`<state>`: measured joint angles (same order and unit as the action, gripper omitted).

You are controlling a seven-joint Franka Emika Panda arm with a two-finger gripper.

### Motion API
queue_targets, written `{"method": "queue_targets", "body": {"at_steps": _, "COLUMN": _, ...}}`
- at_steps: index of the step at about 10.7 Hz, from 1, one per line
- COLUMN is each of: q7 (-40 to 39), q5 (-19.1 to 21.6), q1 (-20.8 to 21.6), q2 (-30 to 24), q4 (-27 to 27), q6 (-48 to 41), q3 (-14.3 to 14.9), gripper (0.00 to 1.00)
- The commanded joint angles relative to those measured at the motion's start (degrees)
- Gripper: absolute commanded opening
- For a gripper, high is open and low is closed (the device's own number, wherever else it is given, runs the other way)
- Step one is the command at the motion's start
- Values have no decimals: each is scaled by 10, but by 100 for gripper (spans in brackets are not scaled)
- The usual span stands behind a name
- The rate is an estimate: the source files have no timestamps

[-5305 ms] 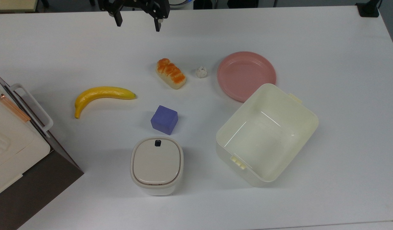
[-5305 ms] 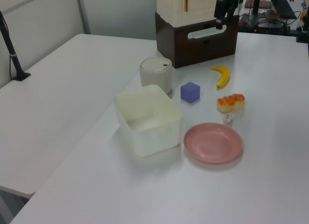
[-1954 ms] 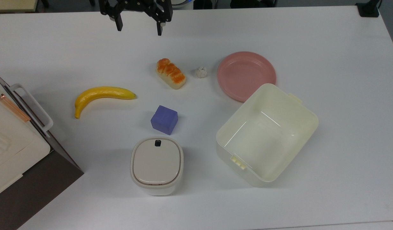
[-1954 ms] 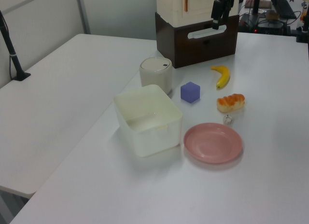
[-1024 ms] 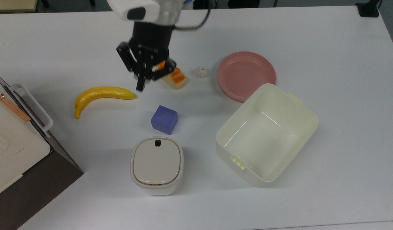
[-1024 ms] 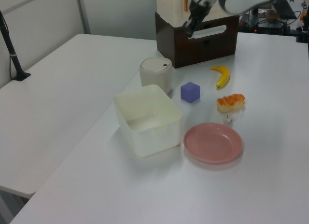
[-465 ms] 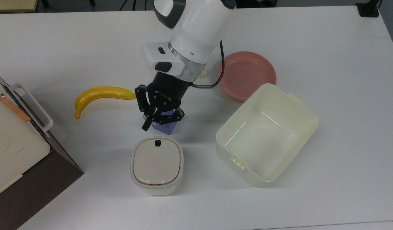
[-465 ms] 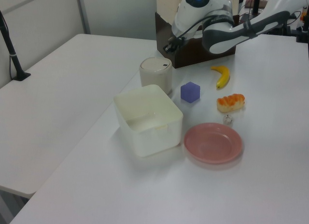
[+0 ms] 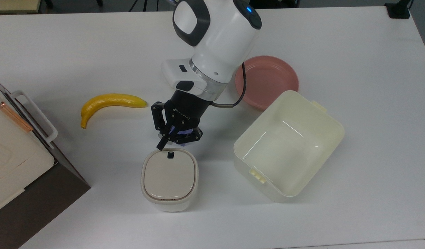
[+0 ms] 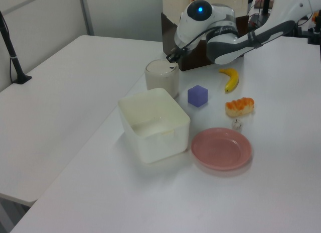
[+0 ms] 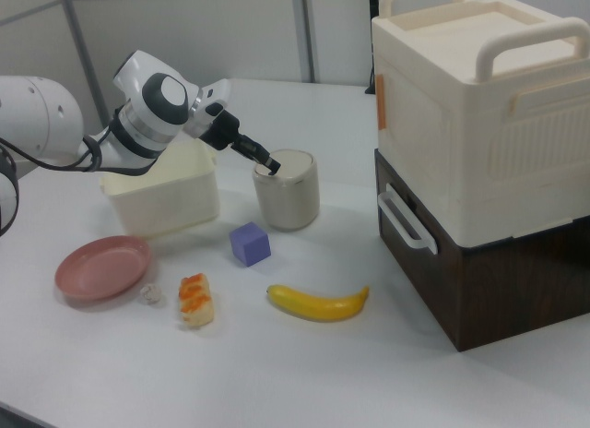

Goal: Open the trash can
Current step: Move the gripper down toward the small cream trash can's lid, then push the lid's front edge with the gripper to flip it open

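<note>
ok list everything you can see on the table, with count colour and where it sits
trash can: 1, cream, beige lid shut, top view's lower centre
tub: 1, cream, lidless, top view's right of the trash can
plate: 1, pink, touching the tub's far corner
cube: 1, purple, beside the trash can
banana: 1, yellow, top view's left
bread: 1, orange-topped, near the plate
paper ball: 1, white, between bread and plate
cabinet: 1, cream on brown, table edge
gripper: 1, black, at the lid's button edge
</note>
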<state>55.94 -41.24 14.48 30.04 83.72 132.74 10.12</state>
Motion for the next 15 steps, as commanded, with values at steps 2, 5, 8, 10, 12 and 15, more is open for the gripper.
{"method": "queue_targets", "body": {"at_steps": 2, "q7": 26, "q5": -22, "q1": 3, "q2": 34, "q4": -33, "q6": 3, "q3": -5, "gripper": 0}}
{"method": "queue_targets", "body": {"at_steps": 5, "q7": 28, "q5": -46, "q1": 4, "q2": 36, "q4": -26, "q6": 2, "q3": -12, "gripper": 0}}
{"method": "queue_targets", "body": {"at_steps": 8, "q7": 27, "q5": -49, "q1": 3, "q2": 35, "q4": -23, "q6": 1, "q3": -13, "gripper": 0}}
{"method": "queue_targets", "body": {"at_steps": 10, "q7": 25, "q5": -63, "q1": 3, "q2": 35, "q4": -14, "q6": 1, "q3": -18, "gripper": 0}}
{"method": "queue_targets", "body": {"at_steps": 12, "q7": 22, "q5": -76, "q1": 3, "q2": 35, "q4": -7, "q6": -3, "q3": -21, "gripper": 0}}
{"method": "queue_targets", "body": {"at_steps": 15, "q7": 26, "q5": -61, "q1": 0, "q2": 33, "q4": -7, "q6": -3, "q3": -23, "gripper": 0}}
